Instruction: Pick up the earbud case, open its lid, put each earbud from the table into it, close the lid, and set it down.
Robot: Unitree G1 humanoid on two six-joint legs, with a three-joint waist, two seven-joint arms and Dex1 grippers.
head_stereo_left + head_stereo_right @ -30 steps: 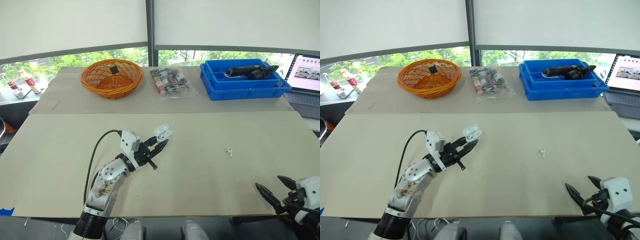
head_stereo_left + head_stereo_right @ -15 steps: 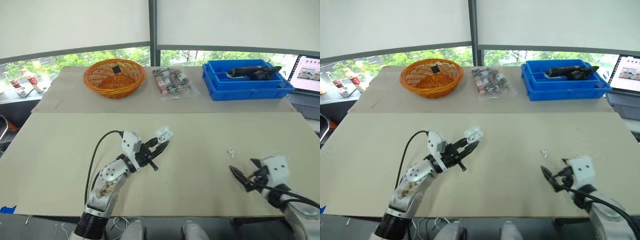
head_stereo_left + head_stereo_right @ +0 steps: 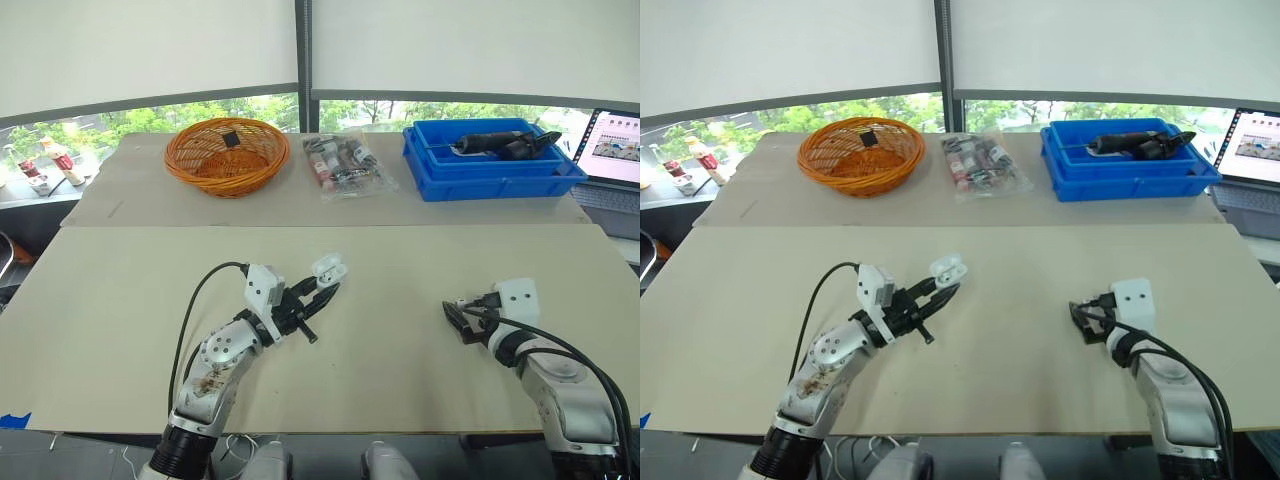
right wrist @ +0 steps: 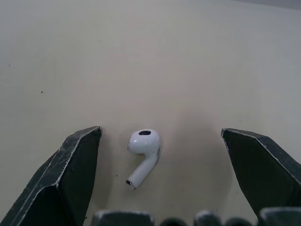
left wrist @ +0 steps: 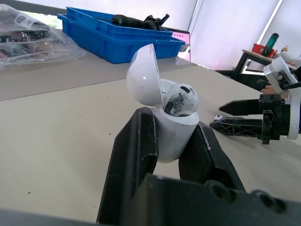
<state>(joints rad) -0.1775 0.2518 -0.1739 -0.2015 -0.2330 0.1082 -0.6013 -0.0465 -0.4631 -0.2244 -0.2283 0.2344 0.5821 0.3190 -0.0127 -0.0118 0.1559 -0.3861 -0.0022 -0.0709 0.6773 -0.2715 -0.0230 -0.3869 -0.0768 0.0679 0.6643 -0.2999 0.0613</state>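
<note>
White plastic, the loose earbud [image 4: 142, 153] lies flat on the tan table [image 3: 400, 270], between the two fingers of the right gripper [image 4: 161, 134], touching neither. Those fingers stand wide apart, one to each side. The earbud's long axis runs roughly along the gripper's reach, bulb end farther from the wrist, stem end nearer and slightly skewed.

The step in hand looks like the pinch on this second earbud. To do it well, the fingers should close across the bulb rather than the thin stem, low to the table and centred, so the earbud neither squirts out nor rolls.

At about 9 o'clock from it, the left gripper [image 3: 318, 293] holds the earbud case [image 5: 174, 136] above the table, its fingers clamped on the body. The lid [image 5: 146, 77] is hinged back and one earbud [image 5: 181, 99] sits in the mouth. The case's long axis tilts, mouth up and towards 1 o'clock.

Farther off, from the case, a wicker basket [image 3: 224, 155] lies at 11 o'clock, a clear bag [image 3: 345, 165] at 12, a blue tray [image 3: 490, 160] at 2.
</note>
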